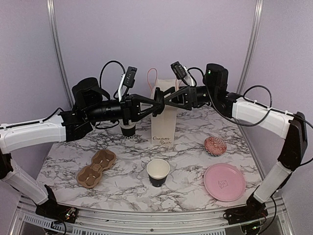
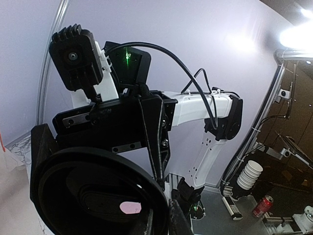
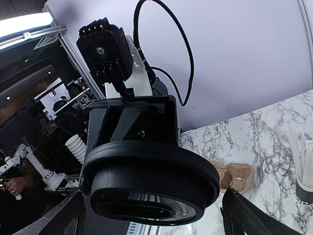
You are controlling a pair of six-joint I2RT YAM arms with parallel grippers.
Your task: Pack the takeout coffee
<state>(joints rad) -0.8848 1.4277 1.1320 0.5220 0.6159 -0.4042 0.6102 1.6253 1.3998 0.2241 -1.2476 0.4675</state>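
Note:
The takeout coffee cup (image 1: 158, 172) stands open on the marble table near the front, black outside and white inside. Its round black lid (image 1: 159, 104) is up in the air in front of the white bag's upper part, held edge-on in my left gripper (image 1: 157, 105), which is shut on it. The lid fills the lower left of the left wrist view (image 2: 93, 196). My right gripper (image 1: 165, 104) faces it from the other side, open. In the right wrist view its fingers (image 3: 254, 215) stand wide on either side of the lid (image 3: 151, 181) without touching it.
A white paper bag (image 1: 163, 128) with pink handles stands at the middle back. Behind the left arm is a black cup with white straws (image 1: 128, 129). A brown cup tray (image 1: 97, 168) lies front left. A pink plate (image 1: 224, 181) and a patterned round item (image 1: 215, 145) lie right.

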